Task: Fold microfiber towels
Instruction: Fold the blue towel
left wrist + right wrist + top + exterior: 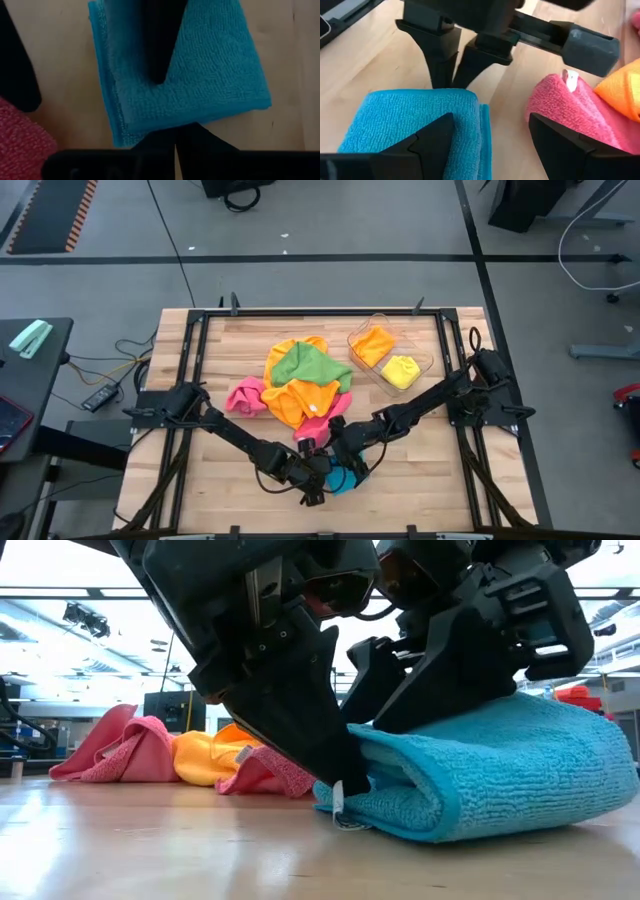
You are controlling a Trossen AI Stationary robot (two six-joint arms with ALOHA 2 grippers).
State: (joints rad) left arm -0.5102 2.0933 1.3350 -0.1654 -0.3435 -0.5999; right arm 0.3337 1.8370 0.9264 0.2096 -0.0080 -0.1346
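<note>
Blue towel (345, 477): in the high view mostly hidden under both end effectors, only a small patch shows
Left end effector (340, 780): in the low view its tips press together at the blue towel's edge; the arm above is cut off by the top edge
Right end effector (490, 135): in its wrist view both fingers are cut off at the bottom edge
Pink towel (22, 145): in the left wrist view only a corner shows, blurred
Towels in the clear tray (385, 355): folds too small to tell

A folded blue microfiber towel (500, 775) lies near the table's front edge; pink (245, 396), orange (300, 402) and green (308, 365) towels lie heaped mid-table.
</note>
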